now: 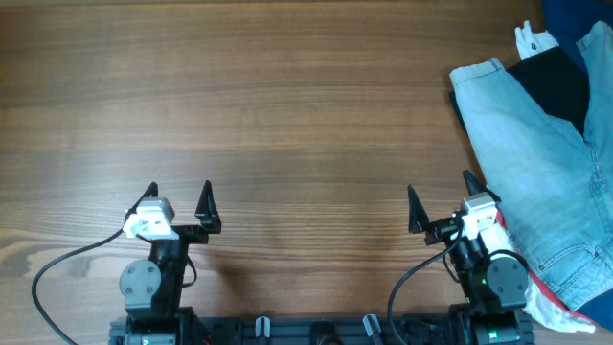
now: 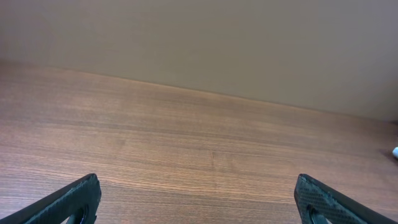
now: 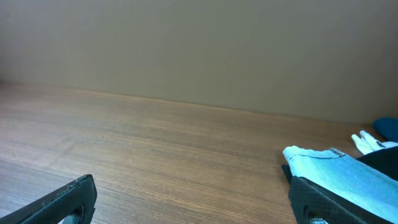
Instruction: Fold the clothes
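Left gripper [image 1: 179,192], right gripper [image 1: 439,187] sitting at near edge, jaws gaping, gripping nothing. Shorts [image 1: 541,163] lying rumpled along right edge. Folding not started; next, probably dragging shorts centreward, flattening.

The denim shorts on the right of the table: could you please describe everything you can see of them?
The denim shorts are light blue, faded denim. They lie spread but rumpled on the wooden table at its right edge, partly cut off by the frame. A hemmed edge shows at their far left corner, and stitched seams nearer the robot. A black garment touches their far part. The right claw, open, stands beside their left edge; whether it touches them cannot be told.
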